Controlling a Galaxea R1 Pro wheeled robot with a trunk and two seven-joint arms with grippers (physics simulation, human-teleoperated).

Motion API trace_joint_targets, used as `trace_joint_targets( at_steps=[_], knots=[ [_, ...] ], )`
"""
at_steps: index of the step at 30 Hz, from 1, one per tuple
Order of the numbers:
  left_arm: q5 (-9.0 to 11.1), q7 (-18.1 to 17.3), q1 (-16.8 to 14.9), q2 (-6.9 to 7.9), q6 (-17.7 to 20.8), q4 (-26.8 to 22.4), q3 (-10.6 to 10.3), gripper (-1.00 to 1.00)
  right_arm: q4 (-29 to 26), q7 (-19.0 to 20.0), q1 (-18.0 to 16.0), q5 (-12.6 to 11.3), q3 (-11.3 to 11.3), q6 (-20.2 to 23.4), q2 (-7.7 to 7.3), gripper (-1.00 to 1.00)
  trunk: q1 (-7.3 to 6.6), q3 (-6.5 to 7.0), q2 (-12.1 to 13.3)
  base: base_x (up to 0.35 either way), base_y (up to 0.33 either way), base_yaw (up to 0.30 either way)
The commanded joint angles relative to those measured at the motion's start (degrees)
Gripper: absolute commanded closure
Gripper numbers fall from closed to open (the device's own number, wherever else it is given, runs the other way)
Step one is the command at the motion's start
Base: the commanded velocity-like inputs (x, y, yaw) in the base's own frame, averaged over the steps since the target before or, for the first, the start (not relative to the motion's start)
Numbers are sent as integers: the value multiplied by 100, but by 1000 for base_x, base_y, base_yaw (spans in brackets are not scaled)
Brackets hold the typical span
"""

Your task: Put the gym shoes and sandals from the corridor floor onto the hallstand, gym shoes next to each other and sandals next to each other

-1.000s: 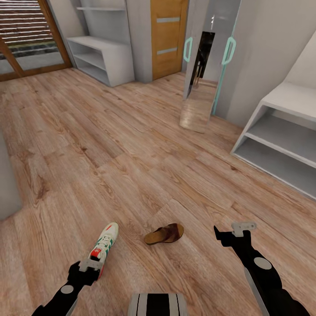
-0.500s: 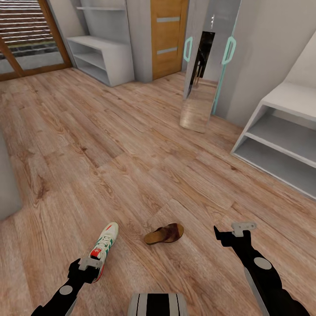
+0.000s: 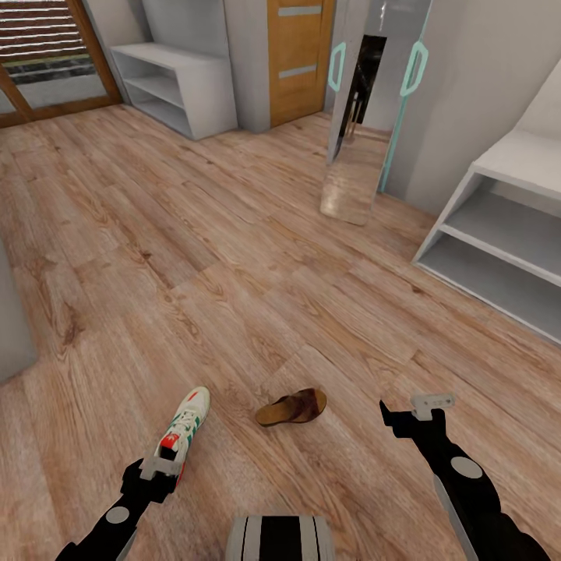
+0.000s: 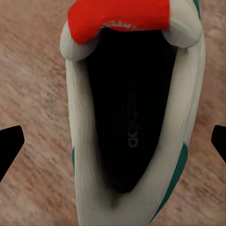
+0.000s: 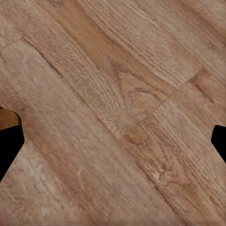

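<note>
Left gripper (image 4: 113, 141) hovering wide open over sneaker (image 4: 129, 117), floor gap each side of it. Right gripper (image 5: 113, 136) gaping, empty, over bare floor (image 5: 117, 94); sandal (image 3: 292, 407) lying apart.

You're looking at an off-white gym shoe (image 3: 185, 429) with green side stripes, a red tongue, a red heel tab and a black inside, lying on the light brown wood-grain floor (image 3: 234, 257). Beside it you have a dark brown sandal (image 3: 293, 407) with a tan sole edge. Your rack (image 3: 499, 234) is pale grey, the door (image 3: 296, 58) orange-brown with grey bars, and both arms are black.
</note>
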Motion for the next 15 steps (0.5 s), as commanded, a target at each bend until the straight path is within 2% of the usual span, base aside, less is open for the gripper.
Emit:
trace_joint_targets(
  at_steps=[1, 15],
  knots=[
    [-34, 12, -2, 3, -16, 3, -14, -100, -8, -2, -2, 2, 1, 32, -1, -100, -1, -11, -1, 0, 0, 0],
    [-35, 12, -2, 7, -14, 3, -14, -100, -8, -8, -2, 0, 1, 32, -1, -100, 1, -63, -3, 0, 0, 0]
  ],
)
